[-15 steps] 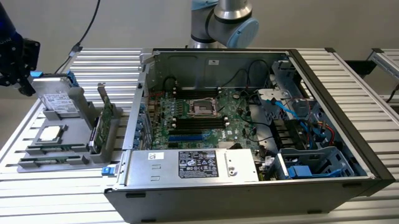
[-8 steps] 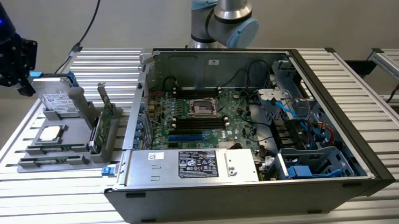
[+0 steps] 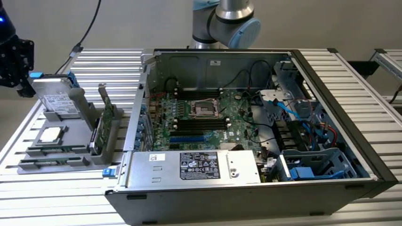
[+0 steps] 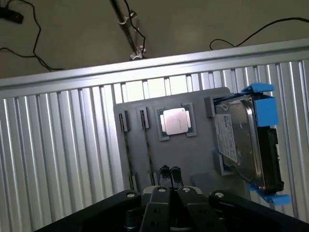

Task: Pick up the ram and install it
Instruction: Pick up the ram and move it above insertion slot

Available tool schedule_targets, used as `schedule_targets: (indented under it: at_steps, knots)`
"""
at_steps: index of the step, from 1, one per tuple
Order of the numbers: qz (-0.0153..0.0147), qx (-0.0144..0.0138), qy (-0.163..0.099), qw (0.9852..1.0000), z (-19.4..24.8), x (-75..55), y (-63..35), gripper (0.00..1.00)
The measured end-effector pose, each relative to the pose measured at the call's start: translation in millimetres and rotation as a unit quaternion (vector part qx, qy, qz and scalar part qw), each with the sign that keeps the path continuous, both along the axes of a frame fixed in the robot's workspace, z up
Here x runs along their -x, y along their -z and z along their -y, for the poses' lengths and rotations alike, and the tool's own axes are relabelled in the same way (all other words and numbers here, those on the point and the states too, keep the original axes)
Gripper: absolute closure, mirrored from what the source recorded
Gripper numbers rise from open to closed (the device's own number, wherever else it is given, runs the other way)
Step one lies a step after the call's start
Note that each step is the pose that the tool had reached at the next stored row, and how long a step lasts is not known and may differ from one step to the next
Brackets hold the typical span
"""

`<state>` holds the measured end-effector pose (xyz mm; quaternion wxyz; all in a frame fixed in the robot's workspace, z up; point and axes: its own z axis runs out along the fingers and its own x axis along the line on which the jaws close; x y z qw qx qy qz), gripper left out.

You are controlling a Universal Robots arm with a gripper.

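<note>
Exterior view, far left: dark tool point(image 4: 170, 172) hangs above the bench point(image 3: 63, 200), just off the holder's back end, touching nothing. In the wrist view its fingertips point(image 4: 164, 171) sit nearly together w/ nothing btwn them.

Next comes the grey holder point(image 3: 84, 115) on the bench. A silver hard drive point(image 3: 56, 100) w/ blue tabs leans at its back end. A CPU point(image 3: 52, 134) lies flat in a pocket in front of the drive. The ram point(image 3: 55, 150) stands on edge in a narrow slot at the holder's near end, not picked up. A second stick point(image 3: 53, 163) sits in the parallel slot just beside it. In the wrist view both sticks run side by side next to the CPU pocket. A green expansion card point(image 3: 103, 123) w/ metal bracket stands upright along the holder's side nearest the PC.

Centre: the open PC case point(image 3: 355, 122) lies on its side. Inside is the motherboard point(image 3: 207, 129), w/ black memory slots point(image 3: 201, 123) on either side of the CPU socket point(image 3: 204, 107). The PSU point(image 3: 195, 165) fills the near edge. The arm point(image 3: 226, 21) rises behind the case.

Exterior view's right: blue cables point(image 3: 283, 106) and a drive cage point(image 3: 314, 165) are in the case's end.
</note>
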<state>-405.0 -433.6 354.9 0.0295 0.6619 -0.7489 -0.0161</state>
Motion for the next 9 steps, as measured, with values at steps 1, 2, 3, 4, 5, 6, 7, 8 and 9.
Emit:
schedule_targets:
  at_steps: [1, 2, 3, 4, 5, 6, 7, 8, 9]
  knots:
    - [0.0001, -0.0001, -0.009, 1.0000, 0.0, 0.0, 0.0, 0.90]
    - [0.0002, -0.0002, -0.019, 0.9998, 0.0, 0.0, 0.0, 0.90]
    - [0.0003, -0.0003, -0.028, 0.9996, 0.0, 0.0, 0.0, 0.90]
    - [0.0005, -0.0004, -0.037, 0.9993, 0.0, 0.0, 0.0, 0.90]
    - [0.0006, -0.0005, -0.046, 0.9989, 0.0, 0.0, 0.0, 0.90]
    - [0.0008, -0.0005, -0.055, 0.9985, 0.0, 0.0, 0.0, 0.90]
    - [0.0009, -0.0006, -0.064, 0.9980, 0.0, 0.0, 0.0, 0.90]
    - [0.0012, -0.0007, -0.073, 0.9974, 0.0, 0.0, 0.0, 0.90]
    - [0.0015, -0.0008, -0.082, 0.9966, 0.0, 0.0, 0.0, 0.90]
